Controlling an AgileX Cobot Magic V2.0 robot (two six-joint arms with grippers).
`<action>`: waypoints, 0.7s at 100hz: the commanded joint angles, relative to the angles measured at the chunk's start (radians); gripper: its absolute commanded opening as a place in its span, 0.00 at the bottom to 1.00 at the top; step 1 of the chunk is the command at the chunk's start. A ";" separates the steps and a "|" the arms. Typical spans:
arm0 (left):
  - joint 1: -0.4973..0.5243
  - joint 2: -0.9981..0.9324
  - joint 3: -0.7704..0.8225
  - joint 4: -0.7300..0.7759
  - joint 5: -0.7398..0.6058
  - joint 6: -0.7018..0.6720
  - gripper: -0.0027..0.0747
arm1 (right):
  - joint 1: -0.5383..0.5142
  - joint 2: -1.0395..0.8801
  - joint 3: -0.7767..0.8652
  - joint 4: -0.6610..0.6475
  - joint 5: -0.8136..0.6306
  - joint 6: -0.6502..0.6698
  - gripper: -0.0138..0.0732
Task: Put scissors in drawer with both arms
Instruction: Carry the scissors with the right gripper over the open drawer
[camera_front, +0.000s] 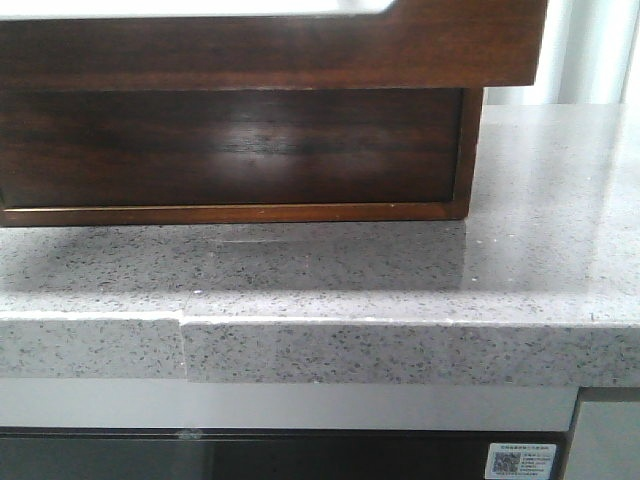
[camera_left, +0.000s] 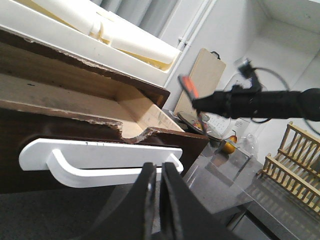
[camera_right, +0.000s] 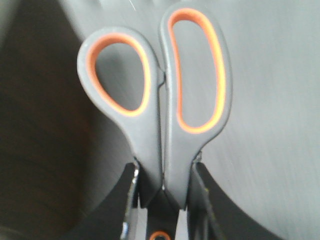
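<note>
Orange-lined grey handles of the scissors (camera_right: 160, 105) stand clear of the right gripper (camera_right: 162, 192), whose jaws are clamped on the pair just below the finger loops. Seen from the left wrist, the left gripper (camera_left: 157, 187) has its fingers pressed together on nothing, near the white handle (camera_left: 95, 161) of the dark brown drawer (camera_left: 30, 135) on the speckled grey countertop (camera_front: 400, 280)

Count across three views
1 pair of scissors (camera_right: 160, 115) with 2 orange-lined finger loops; 2 grippers: left gripper (camera_left: 159, 200), right gripper (camera_right: 162, 200); 1 drawer (camera_front: 270, 45), upper frame; 1 white handle (camera_left: 95, 160); 1 speckled countertop (camera_front: 400, 290); 1 wooden rack (camera_left: 295, 160), right edge.
</note>
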 joint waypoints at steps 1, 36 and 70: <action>-0.007 0.011 -0.033 -0.043 -0.024 0.004 0.01 | 0.075 -0.062 -0.117 -0.001 -0.113 -0.065 0.08; -0.007 0.011 -0.033 -0.043 -0.022 0.004 0.01 | 0.540 0.032 -0.325 -0.016 -0.106 -0.582 0.08; -0.007 0.011 -0.033 -0.043 -0.007 0.004 0.01 | 0.718 0.228 -0.325 -0.221 -0.143 -0.653 0.07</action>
